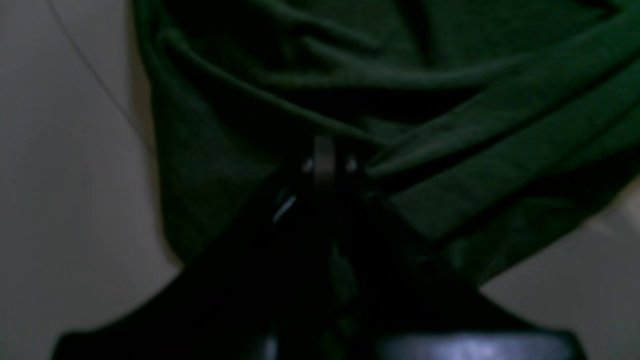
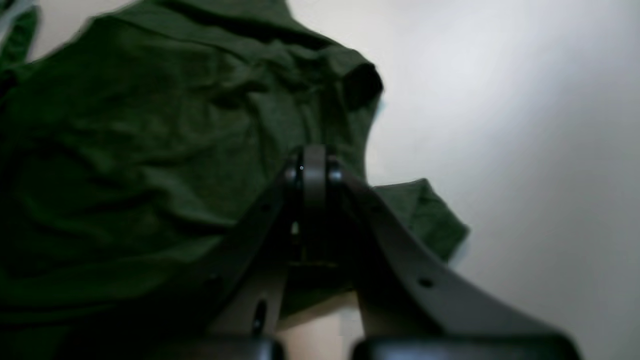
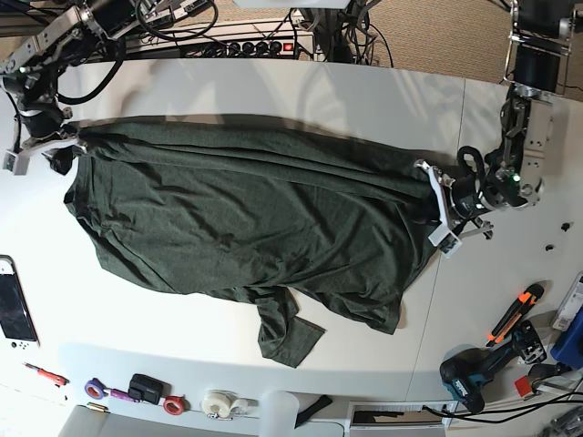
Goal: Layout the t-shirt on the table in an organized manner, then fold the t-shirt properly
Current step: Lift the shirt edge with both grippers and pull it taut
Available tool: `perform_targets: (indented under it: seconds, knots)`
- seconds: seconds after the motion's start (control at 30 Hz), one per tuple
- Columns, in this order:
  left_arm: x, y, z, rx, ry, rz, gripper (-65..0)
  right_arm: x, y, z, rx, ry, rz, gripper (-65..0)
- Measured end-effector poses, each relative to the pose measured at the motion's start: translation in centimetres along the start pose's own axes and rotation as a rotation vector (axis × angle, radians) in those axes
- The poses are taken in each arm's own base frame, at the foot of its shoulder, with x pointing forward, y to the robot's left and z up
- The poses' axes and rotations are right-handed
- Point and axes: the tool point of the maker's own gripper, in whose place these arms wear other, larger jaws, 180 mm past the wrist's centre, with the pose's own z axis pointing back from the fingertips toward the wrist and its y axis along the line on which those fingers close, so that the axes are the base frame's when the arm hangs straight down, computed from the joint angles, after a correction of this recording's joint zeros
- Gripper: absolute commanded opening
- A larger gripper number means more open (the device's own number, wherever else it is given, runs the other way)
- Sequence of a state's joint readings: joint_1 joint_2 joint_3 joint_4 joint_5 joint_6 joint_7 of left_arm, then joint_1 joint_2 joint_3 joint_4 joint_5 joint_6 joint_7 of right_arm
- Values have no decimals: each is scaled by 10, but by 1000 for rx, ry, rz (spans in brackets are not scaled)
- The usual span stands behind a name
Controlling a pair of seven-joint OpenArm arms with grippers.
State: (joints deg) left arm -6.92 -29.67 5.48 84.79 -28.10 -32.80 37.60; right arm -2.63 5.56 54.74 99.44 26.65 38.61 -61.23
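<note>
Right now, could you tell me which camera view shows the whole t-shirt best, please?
The base view: the t-shirt lies spread across the table, whole outline visible. Both wrist views show only dim, blurred folds near each gripper.

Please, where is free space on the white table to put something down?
The white table is bare along the far side, beyond the dark green knit t-shirt, and between the shirt's right edge and the orange-handled cutter. The near edge is crowded with tape rolls and a drill.
</note>
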Motion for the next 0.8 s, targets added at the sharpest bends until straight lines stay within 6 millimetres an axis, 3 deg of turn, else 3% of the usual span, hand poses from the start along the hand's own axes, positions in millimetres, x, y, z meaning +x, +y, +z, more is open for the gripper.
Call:
perform_targets:
  seconds: [0.3,0.4,0.6,0.8]
  knots:
    - [7,10,0,43,-1,-18,-650,-5,38,-30,-13,72,278,-650]
    - [8,12,0,51,-5,-11,-650,-5,38,-36,-78,67,370,-650]
    - [15,11,0,50,-46,-13,-650,-14,61,-35,-6,-7,486,-650]
    - [21,11,0,48,-79,-16,-650,-33,54,-26,1,9,499,-650]
